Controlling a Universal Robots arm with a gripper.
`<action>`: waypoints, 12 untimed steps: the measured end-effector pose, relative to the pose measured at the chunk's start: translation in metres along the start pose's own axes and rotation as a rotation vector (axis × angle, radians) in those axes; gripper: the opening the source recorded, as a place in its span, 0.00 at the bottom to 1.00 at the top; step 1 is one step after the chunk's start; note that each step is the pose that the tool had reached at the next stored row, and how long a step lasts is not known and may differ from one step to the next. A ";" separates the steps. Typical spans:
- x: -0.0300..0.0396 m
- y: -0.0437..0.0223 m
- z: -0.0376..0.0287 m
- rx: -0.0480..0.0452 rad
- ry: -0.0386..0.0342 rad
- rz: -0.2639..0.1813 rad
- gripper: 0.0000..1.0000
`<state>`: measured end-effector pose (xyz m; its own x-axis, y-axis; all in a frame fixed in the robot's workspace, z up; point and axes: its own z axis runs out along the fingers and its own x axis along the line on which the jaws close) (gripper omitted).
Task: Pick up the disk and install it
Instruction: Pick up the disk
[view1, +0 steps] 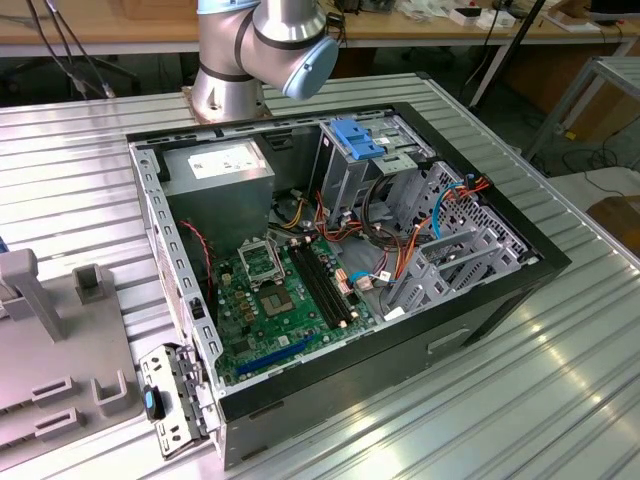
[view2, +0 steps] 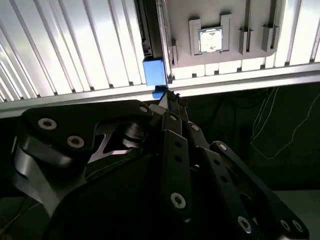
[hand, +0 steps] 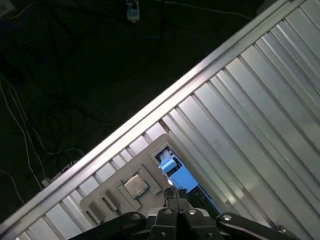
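Disk (view2: 154, 72) stands edge-on in grey fixture (view2: 182, 30), blue rail end showing. Gripper (view2: 171, 98) pressed together, empty.

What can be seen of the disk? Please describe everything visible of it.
In the second wrist view the disk shows edge-on: a thin dark slab with a metallic rim and blue plastic rail at the end nearest the claw. It seems to stand on edge in a grey holder plate that carries a processor chip. The claw's tip sits right at the blue end; contact cannot be judged.
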<state>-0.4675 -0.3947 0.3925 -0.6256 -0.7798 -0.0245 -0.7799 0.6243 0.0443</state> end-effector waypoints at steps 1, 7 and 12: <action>0.0000 0.0000 0.0000 -0.0012 0.0021 -0.047 0.11; 0.0000 0.0000 0.0000 -0.0044 0.0078 -0.175 0.11; 0.0000 0.0000 0.0000 -0.0068 0.0123 -0.274 0.11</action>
<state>-0.4675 -0.3947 0.3926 -0.3907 -0.9202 -0.0244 -0.9200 0.3894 0.0444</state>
